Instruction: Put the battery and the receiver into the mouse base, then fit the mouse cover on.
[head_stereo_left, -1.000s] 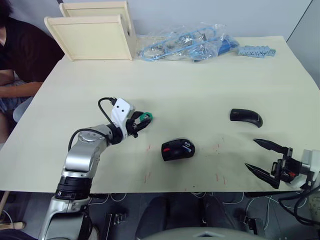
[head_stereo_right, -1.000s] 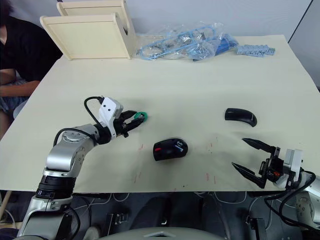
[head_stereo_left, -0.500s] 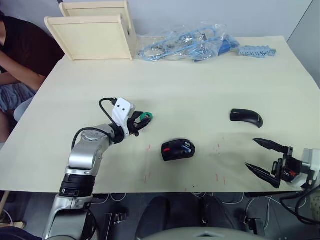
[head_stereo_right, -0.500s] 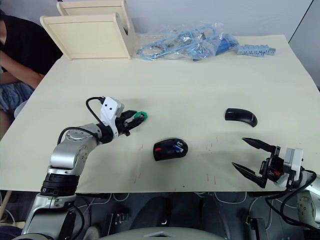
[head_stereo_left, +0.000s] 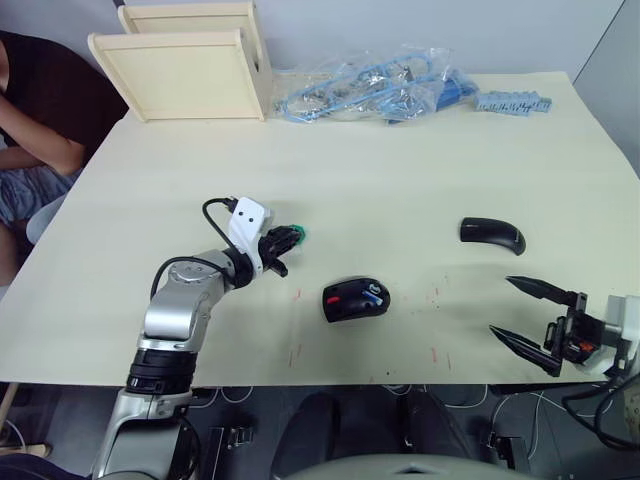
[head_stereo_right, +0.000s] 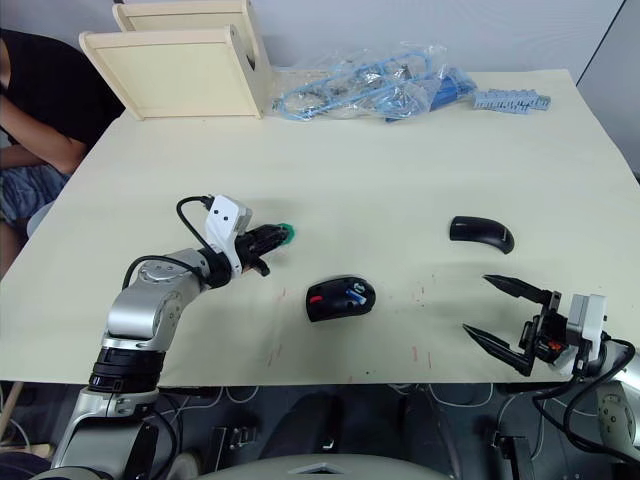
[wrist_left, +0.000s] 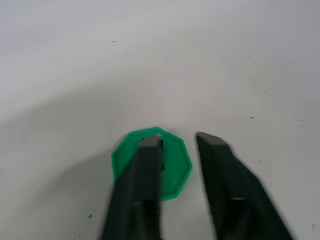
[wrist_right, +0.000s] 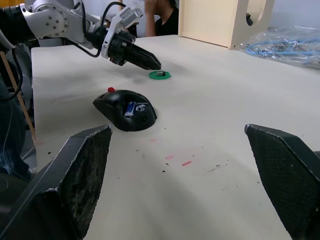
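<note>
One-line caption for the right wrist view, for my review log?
Left gripper poised beside the green disc; mouse base lies open with battery seated inside.

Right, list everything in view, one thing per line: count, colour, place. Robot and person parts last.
mouse base: 1, black with a red patch, near middle of the table's front part; a blue-and-silver battery lies in it.
mouse cover: 1, glossy black, on the table's right side, apart from the base.
green disc: 1, green, flat on the table left of the base, with a small dark item on it.
wooden rack: 1, pale wood, far left corner.
plastic bags: a heap, clear with blue contents, far edge.
blue strip: 1, light blue, far right.
table: 1, cream.
person: 1, dark top, seated at the far left.
left gripper: black, slightly open, over the green disc.
right gripper: black, open, at the front right edge.
</note>
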